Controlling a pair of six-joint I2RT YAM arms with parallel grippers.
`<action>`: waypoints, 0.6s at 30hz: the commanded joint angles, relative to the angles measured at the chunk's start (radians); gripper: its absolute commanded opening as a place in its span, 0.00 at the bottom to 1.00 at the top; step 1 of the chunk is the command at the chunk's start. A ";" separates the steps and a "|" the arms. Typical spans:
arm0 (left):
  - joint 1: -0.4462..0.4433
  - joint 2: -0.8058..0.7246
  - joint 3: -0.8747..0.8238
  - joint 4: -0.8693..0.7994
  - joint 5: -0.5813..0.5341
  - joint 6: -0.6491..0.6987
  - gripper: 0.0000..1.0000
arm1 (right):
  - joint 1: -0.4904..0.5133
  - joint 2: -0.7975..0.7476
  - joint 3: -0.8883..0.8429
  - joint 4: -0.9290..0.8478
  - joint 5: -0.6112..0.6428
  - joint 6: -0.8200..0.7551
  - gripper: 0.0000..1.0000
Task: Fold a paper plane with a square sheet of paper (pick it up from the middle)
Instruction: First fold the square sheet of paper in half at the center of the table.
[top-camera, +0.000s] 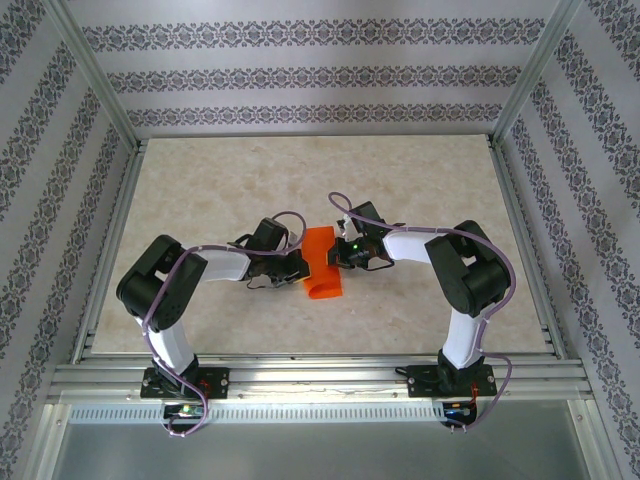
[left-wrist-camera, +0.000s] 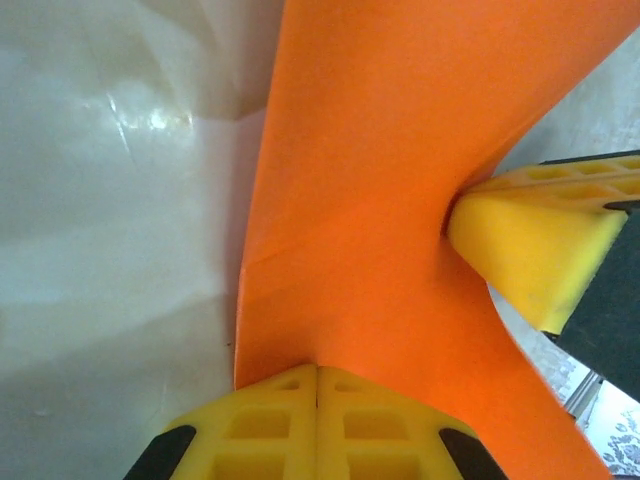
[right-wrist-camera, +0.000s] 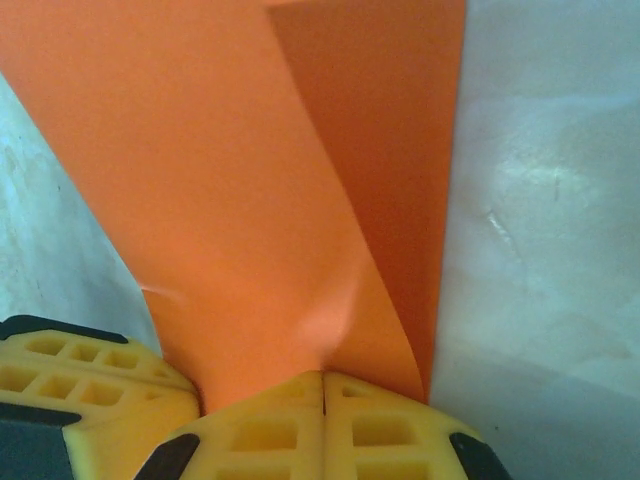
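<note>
Well, the sheet (top-camera: 322, 262) is at mid table (top-camera: 420, 200), pinched from opposite sides by the left gripper (left-wrist-camera: 317, 425) and right gripper (right-wrist-camera: 322, 425), both clamped shut; thin and floppy, it'll likely crease, so hold it near the edges

The square sheet of paper (top-camera: 321, 262), bright orange and plain, is stretching front to back over the middle of the worktop (top-camera: 220, 200), doubled into a narrow strip, its layers bowing and its near end curling.
</note>
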 joint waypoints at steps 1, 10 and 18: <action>0.004 0.019 -0.016 -0.117 -0.081 0.050 0.00 | -0.012 0.025 -0.051 -0.118 0.082 0.009 0.00; -0.002 -0.090 0.059 -0.181 -0.049 0.086 0.01 | -0.014 0.018 -0.055 -0.122 0.091 0.007 0.00; -0.029 -0.075 0.038 -0.057 0.016 -0.031 0.01 | -0.013 0.017 -0.051 -0.123 0.094 0.012 0.00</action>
